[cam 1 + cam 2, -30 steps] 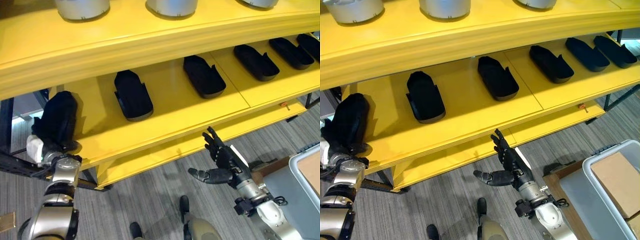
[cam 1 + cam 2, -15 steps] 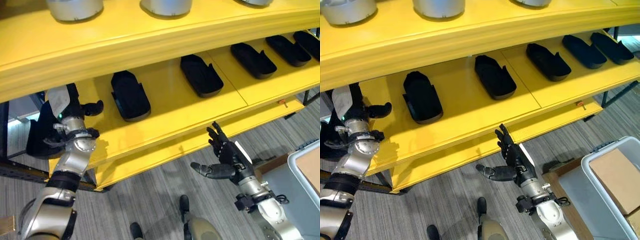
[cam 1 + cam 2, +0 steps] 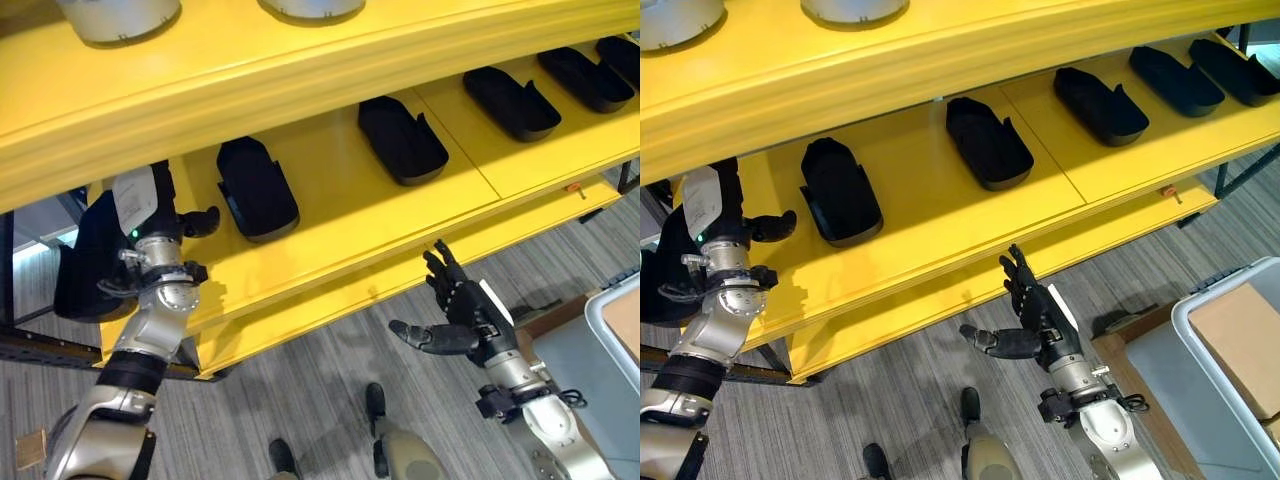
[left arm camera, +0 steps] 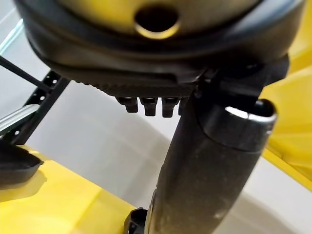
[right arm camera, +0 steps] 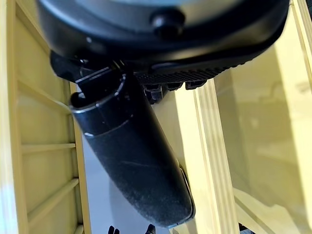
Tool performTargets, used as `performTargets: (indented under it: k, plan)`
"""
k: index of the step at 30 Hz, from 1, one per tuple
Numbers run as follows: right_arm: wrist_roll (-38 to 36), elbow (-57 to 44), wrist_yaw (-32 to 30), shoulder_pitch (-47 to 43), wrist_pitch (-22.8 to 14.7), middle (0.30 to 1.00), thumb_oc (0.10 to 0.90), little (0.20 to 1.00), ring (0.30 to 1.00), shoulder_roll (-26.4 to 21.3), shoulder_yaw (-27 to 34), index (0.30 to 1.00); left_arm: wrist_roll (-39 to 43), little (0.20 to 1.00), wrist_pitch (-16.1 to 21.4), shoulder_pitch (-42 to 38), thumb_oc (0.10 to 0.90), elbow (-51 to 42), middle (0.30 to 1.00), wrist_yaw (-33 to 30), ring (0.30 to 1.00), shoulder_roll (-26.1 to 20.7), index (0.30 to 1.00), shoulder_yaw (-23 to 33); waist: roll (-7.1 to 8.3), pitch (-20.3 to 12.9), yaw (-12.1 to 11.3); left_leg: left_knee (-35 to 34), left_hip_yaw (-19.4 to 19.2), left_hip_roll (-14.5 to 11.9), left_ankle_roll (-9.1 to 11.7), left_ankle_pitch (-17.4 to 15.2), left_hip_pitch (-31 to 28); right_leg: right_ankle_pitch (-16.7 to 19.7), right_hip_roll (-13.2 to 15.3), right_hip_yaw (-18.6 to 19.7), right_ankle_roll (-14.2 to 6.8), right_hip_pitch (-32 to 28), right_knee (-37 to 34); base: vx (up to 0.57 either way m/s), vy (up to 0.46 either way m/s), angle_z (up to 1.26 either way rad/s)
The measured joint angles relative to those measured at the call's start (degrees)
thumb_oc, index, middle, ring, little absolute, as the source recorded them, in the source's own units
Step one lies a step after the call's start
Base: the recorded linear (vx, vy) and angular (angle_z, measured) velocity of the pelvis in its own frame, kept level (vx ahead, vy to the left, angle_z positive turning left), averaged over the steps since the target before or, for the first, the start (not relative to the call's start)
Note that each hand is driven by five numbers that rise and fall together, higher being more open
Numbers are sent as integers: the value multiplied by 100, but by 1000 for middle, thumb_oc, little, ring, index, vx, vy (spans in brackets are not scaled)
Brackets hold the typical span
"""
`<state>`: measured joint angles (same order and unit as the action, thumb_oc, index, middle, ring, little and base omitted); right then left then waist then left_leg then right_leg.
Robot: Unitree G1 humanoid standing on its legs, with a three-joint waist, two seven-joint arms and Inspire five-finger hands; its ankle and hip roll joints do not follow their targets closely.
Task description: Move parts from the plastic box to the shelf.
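Observation:
A black moulded part (image 3: 85, 262) lies at the left end of the yellow middle shelf (image 3: 330, 225). My left hand (image 3: 147, 215) stands upright just right of it, open, holding nothing; in the left wrist view its thumb (image 4: 209, 161) is straight. Several more black parts (image 3: 257, 187) (image 3: 402, 140) (image 3: 510, 102) lie in a row along the shelf. My right hand (image 3: 465, 310) hovers open and empty below the shelf's front edge, over the floor. The plastic box (image 3: 1225, 285) shows at the lower right.
Metal cylinders (image 3: 115, 15) stand on the top shelf above. A cardboard box (image 3: 1240, 340) rests in the plastic box. A lower yellow shelf (image 3: 330, 300) juts out under the middle one. Grey carpet lies below.
A second ago my left hand lay on the black part at the shelf's left end; it has let go and risen, open, to the part's right. The right hand has barely moved.

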<state>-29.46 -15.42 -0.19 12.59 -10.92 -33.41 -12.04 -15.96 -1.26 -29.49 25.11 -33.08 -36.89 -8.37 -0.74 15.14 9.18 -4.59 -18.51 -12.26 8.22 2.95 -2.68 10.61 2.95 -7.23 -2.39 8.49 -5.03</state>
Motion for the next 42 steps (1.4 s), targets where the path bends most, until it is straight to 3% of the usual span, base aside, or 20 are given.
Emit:
performTargets:
  k: [21, 33, 42]
  plan:
    - [-2, 0, 42, -15, 3, 1000, 900, 1000, 1000, -9, 37, 1000, 458, 1000, -8, 46, 900, 866, 1000, -38, 1000, -34, 1000, 352, 49, 40, -144, 0, 37, 28, -10, -6, 55, -9, 41, -56, -17, 13, 1, 1, 1, 1]
    - [-3, 0, 49, -26, 3, 1000, 900, 1000, 1000, -9, 37, 1000, 670, 1000, -31, 43, 900, 1366, 1000, -19, 1000, -94, 1000, 344, 193, 166, -151, 0, 76, 38, -11, -6, 84, -17, 60, -103, -29, 13, 1, -1, 2, 1]
    - [-5, 0, 54, -30, 2, 1000, 900, 1000, 1000, -11, 37, 1000, 907, 1000, -1, -110, 900, 1756, 1000, 106, 1000, -80, 1000, 163, 220, 218, -138, 1, 80, 40, -11, -6, 136, -27, 62, -104, -42, 63, 1, 0, 0, 0]
